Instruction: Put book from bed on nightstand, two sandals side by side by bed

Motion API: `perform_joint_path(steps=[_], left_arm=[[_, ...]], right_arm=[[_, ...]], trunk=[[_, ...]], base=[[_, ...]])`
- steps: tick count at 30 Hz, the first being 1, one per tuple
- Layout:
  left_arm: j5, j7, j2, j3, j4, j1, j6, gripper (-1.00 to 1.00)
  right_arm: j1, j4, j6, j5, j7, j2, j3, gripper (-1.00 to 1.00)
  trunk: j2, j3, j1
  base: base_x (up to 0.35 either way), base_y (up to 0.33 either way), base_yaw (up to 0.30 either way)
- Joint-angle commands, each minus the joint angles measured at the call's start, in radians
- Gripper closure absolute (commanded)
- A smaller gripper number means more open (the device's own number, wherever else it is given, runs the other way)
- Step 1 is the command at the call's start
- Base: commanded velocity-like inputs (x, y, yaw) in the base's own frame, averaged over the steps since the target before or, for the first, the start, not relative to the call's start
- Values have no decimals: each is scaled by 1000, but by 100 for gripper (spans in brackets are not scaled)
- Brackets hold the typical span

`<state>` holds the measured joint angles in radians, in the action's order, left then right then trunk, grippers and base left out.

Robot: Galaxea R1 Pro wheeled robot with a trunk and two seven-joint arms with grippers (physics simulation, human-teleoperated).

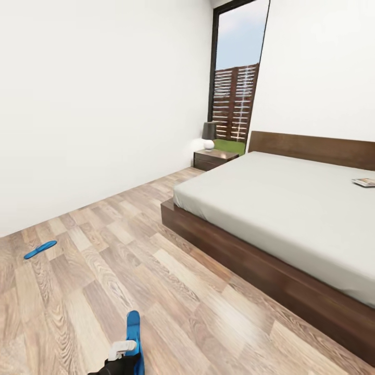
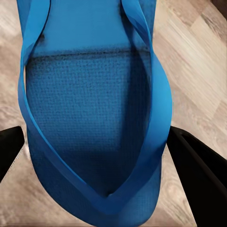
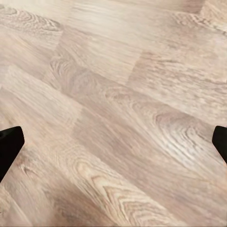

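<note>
Left gripper [image 2: 94, 156]: clamps a bright blue flat sandal [image 2: 90, 109].
Right gripper [image 3: 113, 142]: fingers wide, empty.
Advice: carry level towards the dark-framed bed [image 1: 271, 271].

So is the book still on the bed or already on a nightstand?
On the bed: the book lies flat on the bed's mattress near the headboard. The nightstand in view holds only its lamp.

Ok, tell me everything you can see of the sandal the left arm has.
The sandal is bright blue, flat and thin-soled, with a dotted footbed and two smooth straps meeting in a V. The left gripper has its dark jaws on either side of it. In the head view it is held flat, pointing away from the robot over the plank floor.
</note>
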<state>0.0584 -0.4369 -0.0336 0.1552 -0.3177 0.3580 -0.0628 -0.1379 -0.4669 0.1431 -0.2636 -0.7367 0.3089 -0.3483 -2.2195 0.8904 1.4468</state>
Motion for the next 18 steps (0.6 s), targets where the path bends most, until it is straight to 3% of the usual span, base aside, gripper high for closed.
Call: perform_joint_path(steps=[1,4,5,7,9,13,18], left_arm=[[6,-5,1,3,2,1,0,100],[6,-5,2,3,2,1,0,100],[6,-5,3,3,2,1,0,100],[6,-5,3,2,6,1,0,100],[3,-5,4,2,24,2,0,100],[2,-5,4,1,37,2,0,100],[2,-6,4,1,40,1,0,100]], right_arm=[[0,0,10,-9,-3,-12,-2,-100],[0,-7,9,-4,14,-50,1,-100],[1,-9,9,12,52,-72,2,-100],[1,-10,9,65,123,-104,3,-100],[1,-13,10,152,188,-138,2,-100],[1,-4,10,201,214,-154,0,-100],[1,-2,10,210,217,-155,-3,-100]], trunk=[[0,1,0],[0,1,0],[0,1,0],[0,1,0],[0,2,0],[0,4,0],[0,5,0]], base=[[1,0,291],[0,0,291],[0,0,291],[0,0,290],[0,0,277],[0,0,250],[0,0,106]])
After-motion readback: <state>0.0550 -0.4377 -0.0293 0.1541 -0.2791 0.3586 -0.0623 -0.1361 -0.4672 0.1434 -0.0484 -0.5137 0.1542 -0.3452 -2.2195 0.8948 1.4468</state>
